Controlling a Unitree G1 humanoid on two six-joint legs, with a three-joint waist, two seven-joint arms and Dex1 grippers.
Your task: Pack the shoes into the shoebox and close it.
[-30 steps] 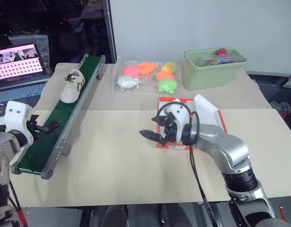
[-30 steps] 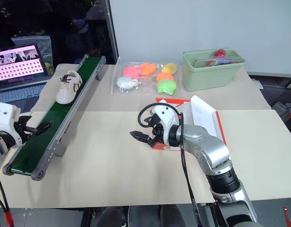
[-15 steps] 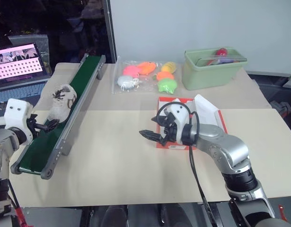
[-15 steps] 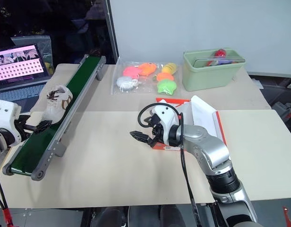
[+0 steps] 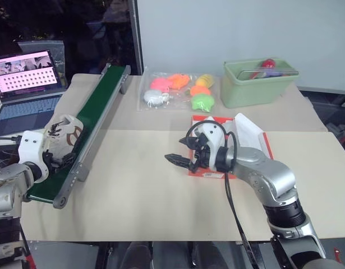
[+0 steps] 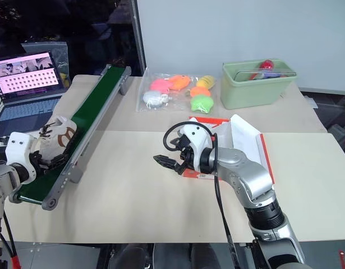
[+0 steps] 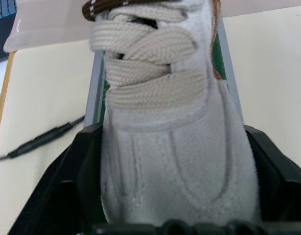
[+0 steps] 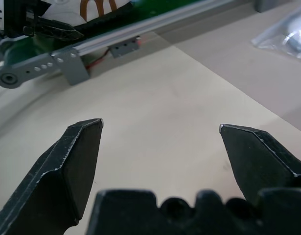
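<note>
A small white shoe [image 5: 64, 129] with brown trim lies on the near end of the green conveyor belt [image 5: 99, 101]. My left gripper [image 5: 58, 156] has its black fingers [image 7: 77, 186] on both sides of the shoe [image 7: 170, 147], closing on it. The orange-red shoebox [image 5: 208, 120] sits open at mid-table, its white lid [image 5: 248, 131] tilted up to the right. Just left of the box my right gripper [image 5: 180, 159] hovers over the table, open and holding nothing [image 8: 160, 129].
A laptop [image 5: 26, 70] stands at the far left beside the belt. Bagged bright soft toys [image 5: 178, 89] and a pale green bin [image 5: 256, 84] lie along the back of the table. Bare tabletop [image 5: 138, 190] spreads in front of the box.
The shoe has ridden down the belt to my left gripper, which has sunk a little and begun to close on it. The right arm has stayed put.
</note>
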